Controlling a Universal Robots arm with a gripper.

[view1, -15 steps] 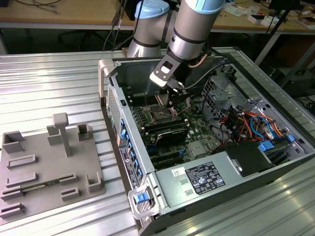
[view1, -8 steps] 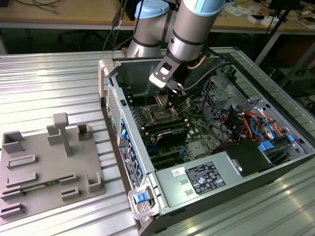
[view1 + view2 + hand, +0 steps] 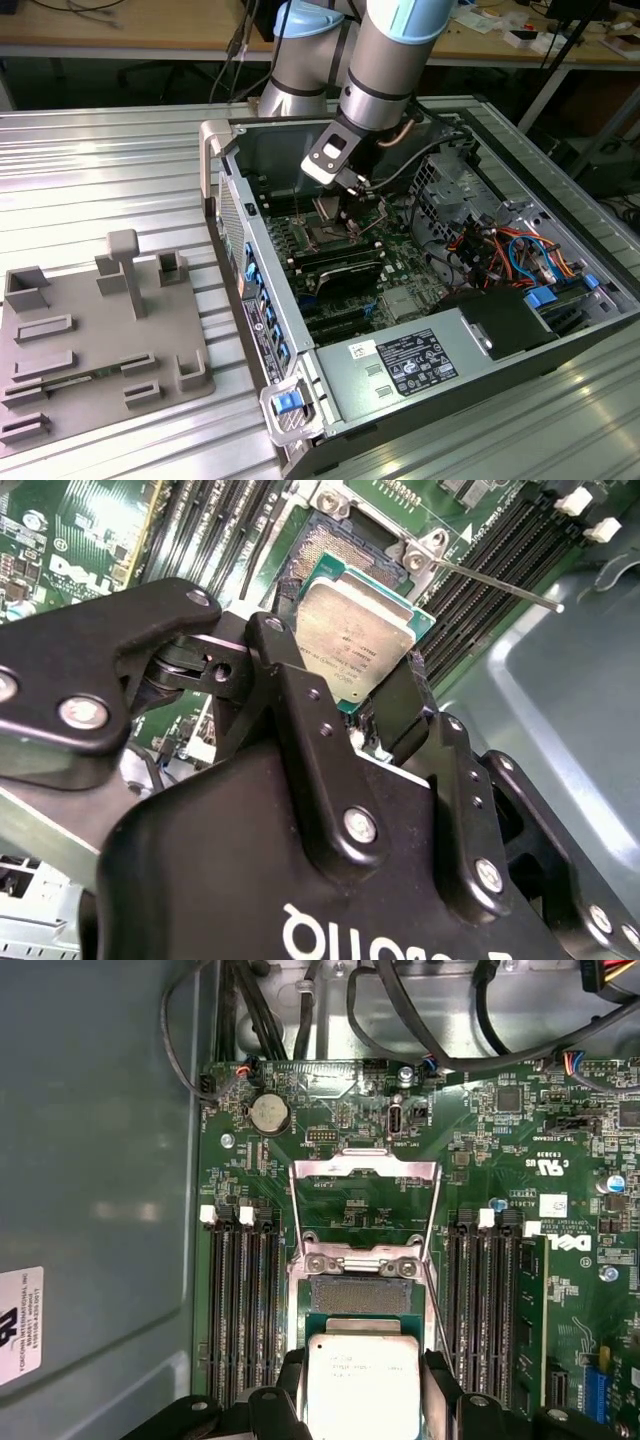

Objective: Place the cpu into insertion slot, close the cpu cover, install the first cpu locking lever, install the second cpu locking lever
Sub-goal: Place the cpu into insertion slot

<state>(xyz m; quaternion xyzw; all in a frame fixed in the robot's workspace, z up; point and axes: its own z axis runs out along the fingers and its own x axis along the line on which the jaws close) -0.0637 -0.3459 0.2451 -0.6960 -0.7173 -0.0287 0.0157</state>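
Status: step 1 is in progress, nothing completed yet. The gripper [image 3: 340, 675] is clamped on the cpu [image 3: 362, 1385] by two opposite edges, with the silver top facing the cameras. In both wrist views the chip hangs over the near part of the insertion slot [image 3: 362, 1295]. The dark contact field is exposed beyond it, so I'd call it not seated. It also looks slightly tilted in the second wrist view. Past the slot, the cpu cover [image 3: 364, 1167] is swung open, clear of the socket. One locking lever [image 3: 500, 587] sticks out free beside the slot, unlatched; I can't make out the other. Left to do: seat the cpu, shut the cover, latch both levers. In the exterior view the arm [image 3: 390, 60] comes in from the back of the scene, with its wrist angled down into the open computer case [image 3: 255, 300].
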